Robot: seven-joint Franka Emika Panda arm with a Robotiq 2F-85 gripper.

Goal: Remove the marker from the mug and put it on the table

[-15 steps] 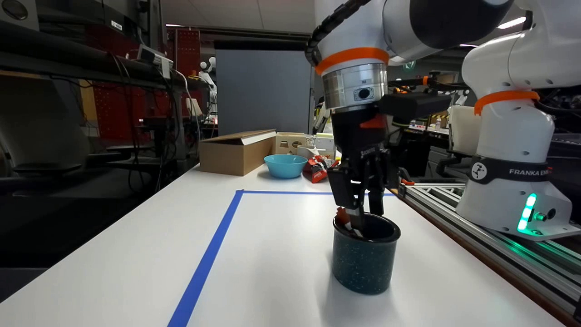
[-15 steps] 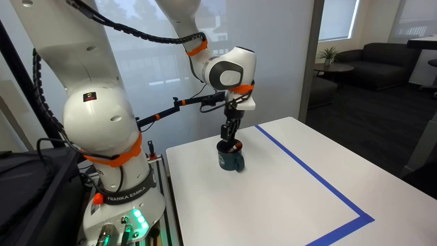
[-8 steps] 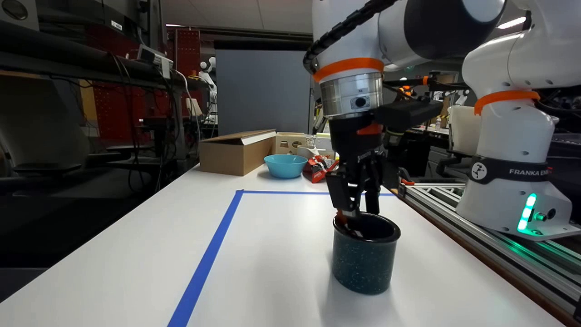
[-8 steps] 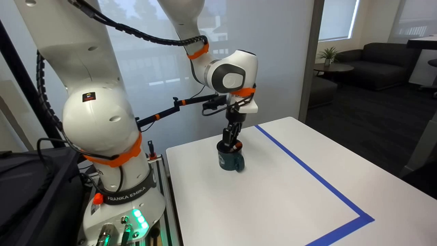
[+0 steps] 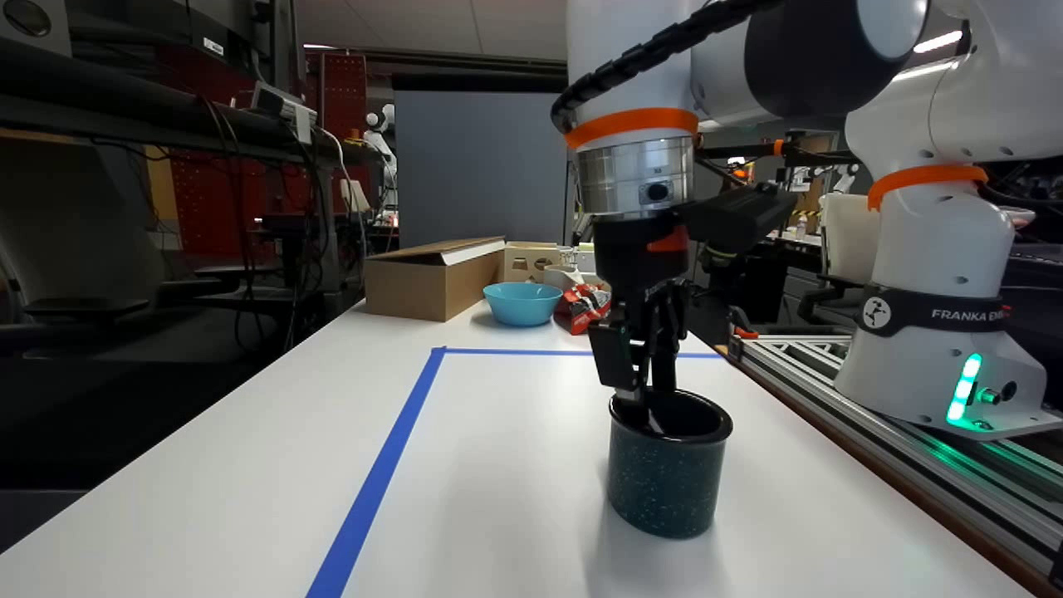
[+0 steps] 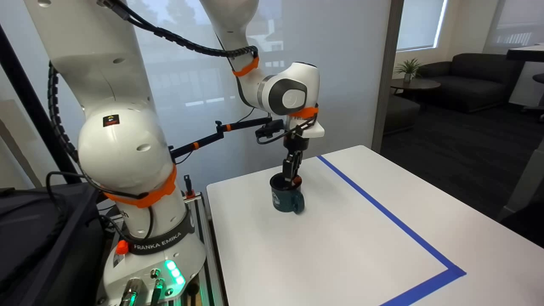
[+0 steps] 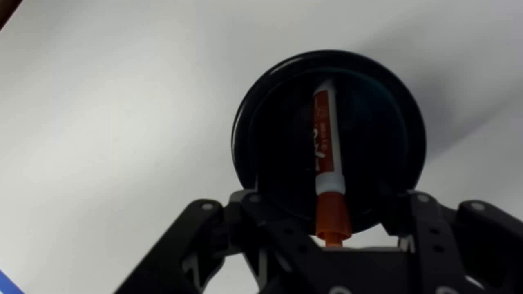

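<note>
Straddling the marker (image 7: pixel 327 163) leaning inside the mug (image 5: pixel 664 486), the gripper (image 7: pixel 322 206) stands wide, presumably for clearance before pinching.

Your rounded white arm (image 6: pixel 110 153) — ringed with orange bands (image 5: pixel 633 122)
You have a black ribbed cable (image 6: pixel 187 43) along the outside, a silver collar (image 5: pixel 635 176) and a black gripper (image 7: pixel 327 204) dotted with round grey studs (image 7: pixel 207 206), a black-and-red sticker (image 6: pixel 111 120) — and, low down, green lights (image 6: pixel 175 272) beneath a dark strap (image 6: pixel 163 240) lettered FRANKA EMIKA in white beside a round white emblem (image 5: pixel 876 312).
</note>
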